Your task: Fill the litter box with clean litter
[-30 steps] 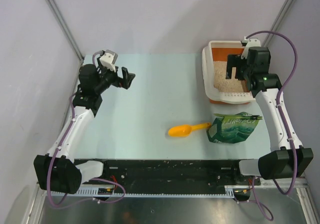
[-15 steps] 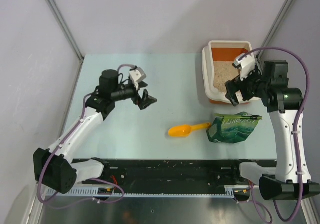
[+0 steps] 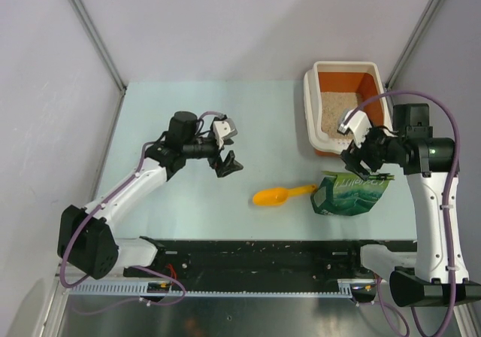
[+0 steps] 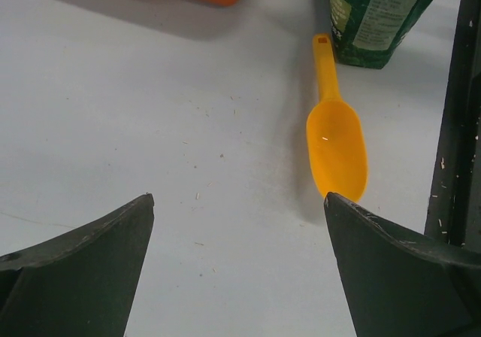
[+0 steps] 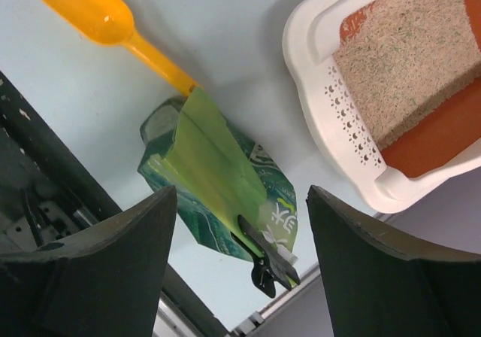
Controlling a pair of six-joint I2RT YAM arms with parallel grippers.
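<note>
The litter box sits at the far right corner of the table, with its long side running away from the arms. Litter covers its floor, pale and sandy with a few green flecks, and the far and right inner walls show orange. In the right wrist view the litter ends in a straight edge against the orange wall, inside the white rim. Just nearer than the box lies a green bag on its side, with a small black piece at its top edge. An orange scoop lies to the left of the bag, bowl up, and its handle end meets the bag's edge. The right gripper hangs over the gap between box and bag. Its jaws are apart and nothing is between them. From its own camera the bag lies below the right gripper. The left gripper hovers over bare table, left of the scoop and apart from it, with its jaws spread wide and empty. Its wrist view shows the scoop ahead, by the right finger.
</note>
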